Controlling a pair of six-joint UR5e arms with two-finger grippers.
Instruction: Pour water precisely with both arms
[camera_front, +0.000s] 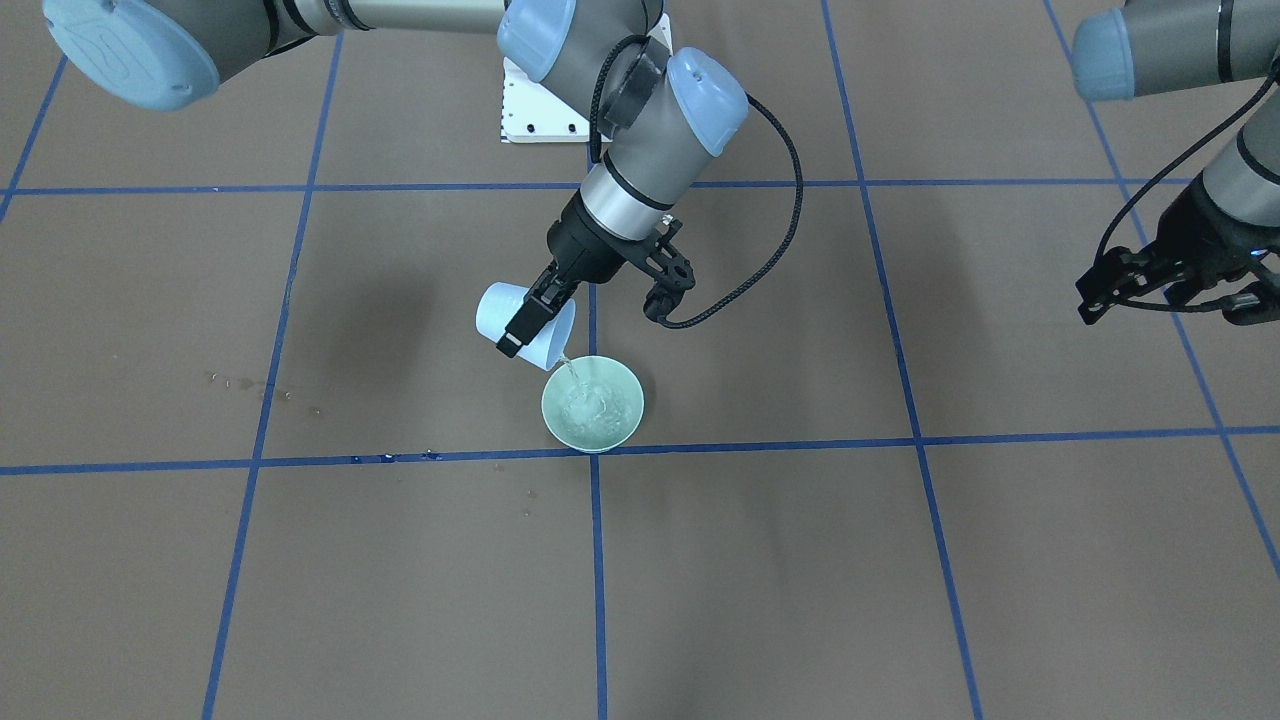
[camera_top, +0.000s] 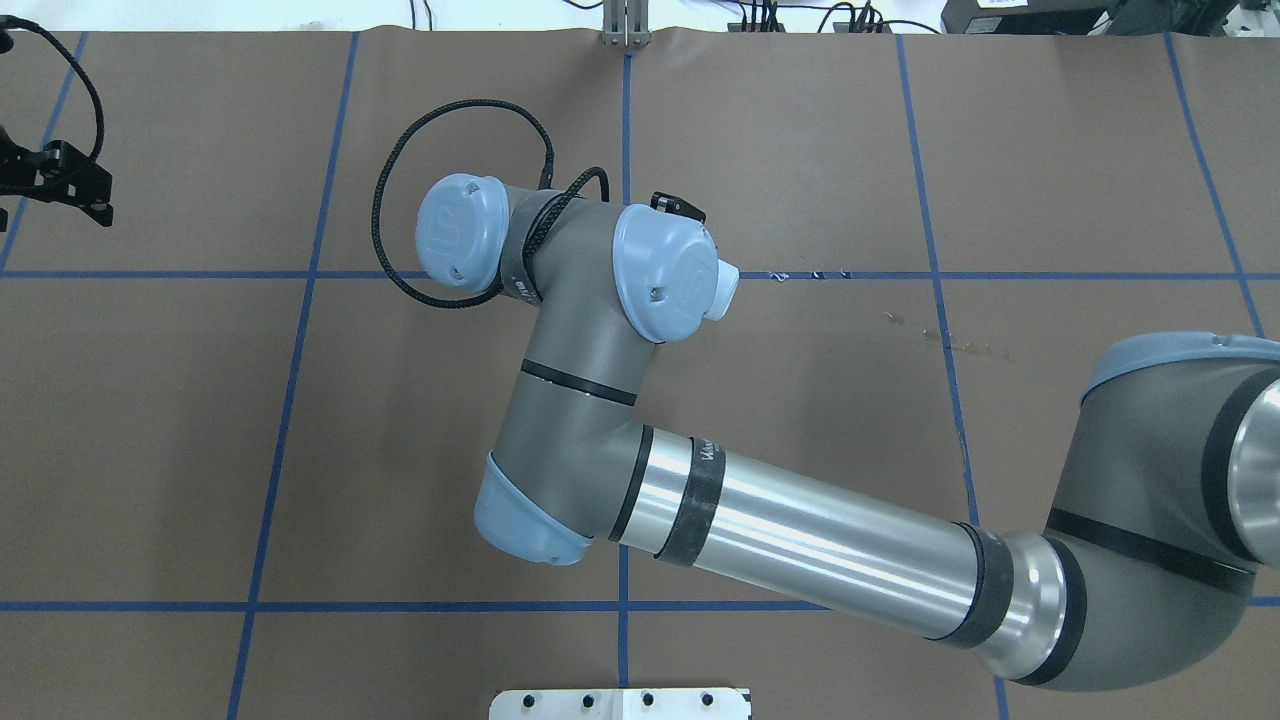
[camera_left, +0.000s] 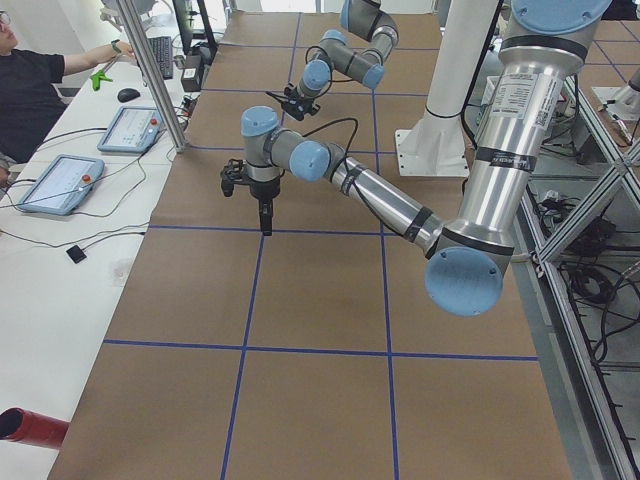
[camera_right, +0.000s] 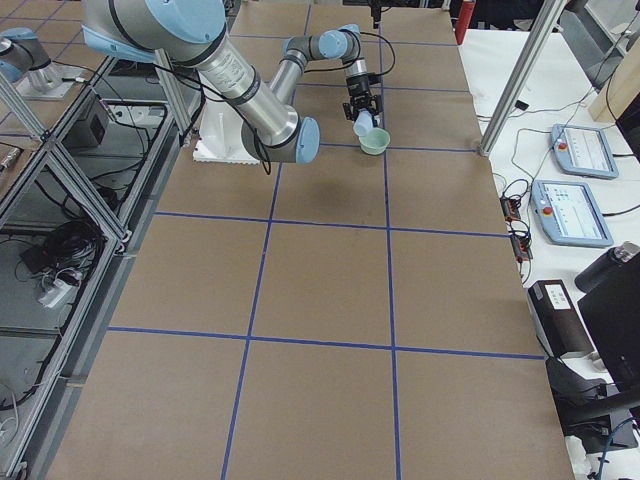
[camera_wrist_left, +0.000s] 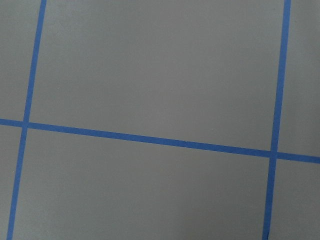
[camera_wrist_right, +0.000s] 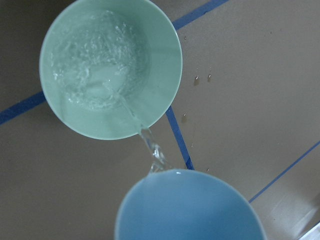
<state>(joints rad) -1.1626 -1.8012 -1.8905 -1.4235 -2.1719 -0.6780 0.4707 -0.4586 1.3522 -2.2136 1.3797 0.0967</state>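
The brown paper-covered table (camera_front: 900, 600), ruled into squares by blue tape, carries one standing vessel. The right arm (camera_top: 800, 540) reaches across the middle of it, while the left arm (camera_left: 390, 205) is off to its own side over bare squares. The pale green bowl (camera_front: 632, 405) sits upright on the table at a crossing of tape lines, with one line running under its edge in the right wrist view. Its bottom holds the water (camera_wrist_right: 95, 75), a shallow clear pool broken into ripples and bubbles. Just above and beside the bowl's rim is the light blue cup (camera_front: 497, 308), tipped steeply with its mouth down toward the bowl. A thin clear stream (camera_wrist_right: 152, 147) runs from the cup's lip over the rim and into the pool. How much is left in the cup cannot be told. The right gripper (camera_front: 525, 325) is clamped on the cup, one black finger lying along its side. The left gripper (camera_front: 1095, 298) has nothing in it, and its fingers are parted. A few small wet drops (camera_wrist_right: 197, 80) lie on the paper beside the bowl. For writing, a white label (camera_left: 515, 95) on the left arm's upright tube and white lettering on a black band (camera_top: 705, 465) of the right arm are both too small to read.
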